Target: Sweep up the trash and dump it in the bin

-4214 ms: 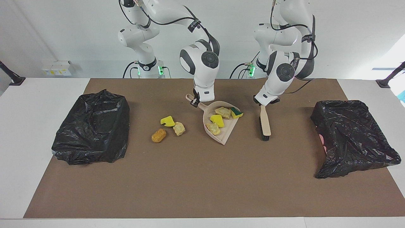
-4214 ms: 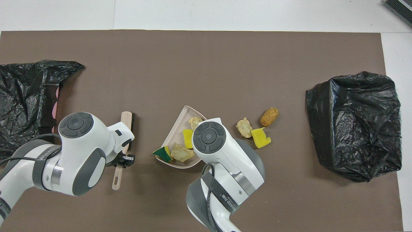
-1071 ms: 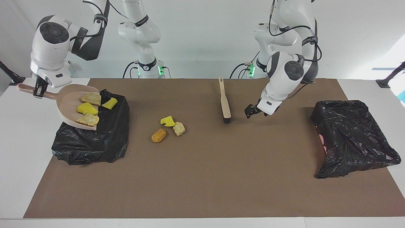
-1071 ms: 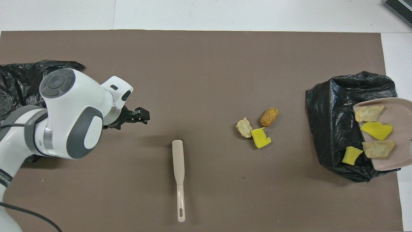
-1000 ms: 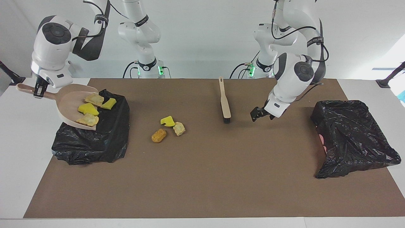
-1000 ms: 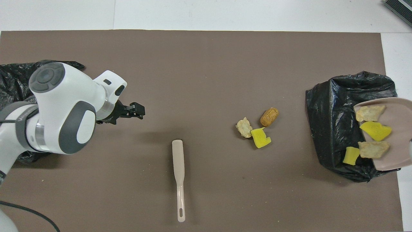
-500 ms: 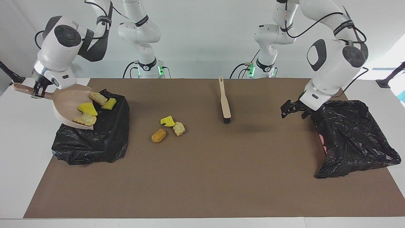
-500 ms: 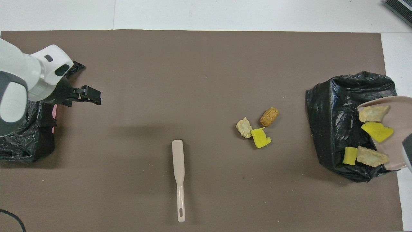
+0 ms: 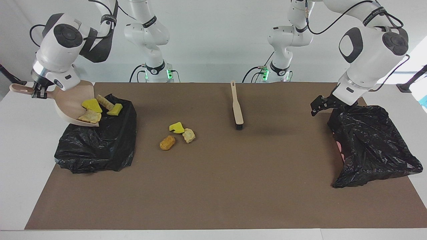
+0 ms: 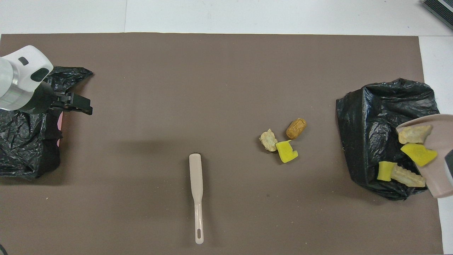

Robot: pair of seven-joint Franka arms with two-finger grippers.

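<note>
The right gripper (image 9: 39,92) is up in the air over the crinkled black plastic bin bag (image 9: 100,143) at the right arm's end of the table, its fingers pinching the thin handle of a smooth beige dustpan (image 9: 71,105). The pan is tilted steeply, and four foam chunks (image 9: 91,106), yellow and pale tan, sit at its lip over the bag. The slim beige brush (image 9: 237,106) with black bristles lies flat on the brown mat (image 9: 213,186), close to the robots. Farther from them than its handle, three more chunks (image 9: 176,133) lie bunched on the mat: a notched yellow one, a lumpy tan one and a rounded orange-brown one. The left gripper (image 9: 317,106) hangs over the edge of the second rumpled black bag (image 9: 370,146), jaws spread.
</note>
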